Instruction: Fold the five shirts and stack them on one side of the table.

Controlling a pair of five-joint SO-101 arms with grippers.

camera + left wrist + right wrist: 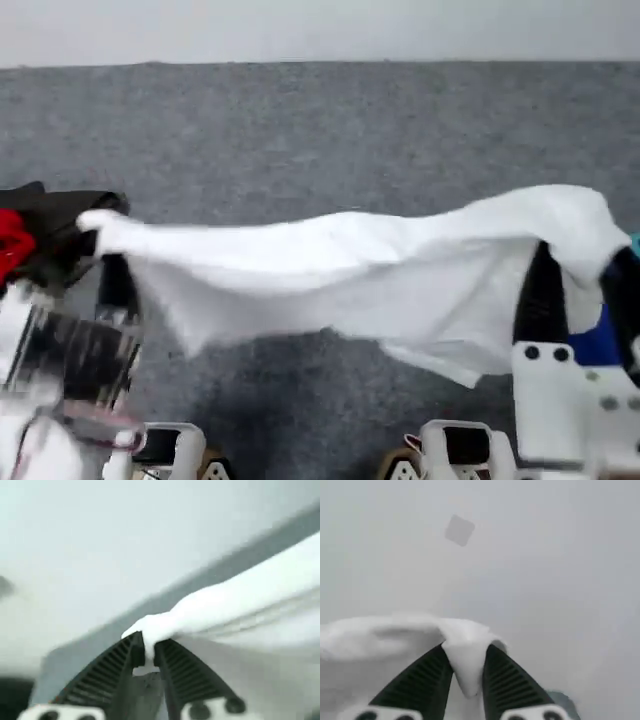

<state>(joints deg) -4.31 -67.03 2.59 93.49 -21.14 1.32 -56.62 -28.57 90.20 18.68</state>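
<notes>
Both arms are up, and it's a two-point hold: the left pincer [148,647] is clenched on a bunched corner of the white shirt [370,270], and the right pincer [466,655] is clamped just as tight on a fold at the other end. Between them the shirt hangs in the air, its long axis running side to side from one pincer to the other, top edge fairly taut, the loose body sagging below toward the arm bases. It's clear of the grey worktop [330,120], which stretches away bare beyond it. Off at the left edge, just beside the left arm's end of the shirt, sits a dark heap [60,215] with red cloth [12,245] on it, likely more shirts, though whether folded I can't tell. The left arm is the nearer one to that heap, so laying down probably means both arms lowering together, keeping that axis level.
</notes>
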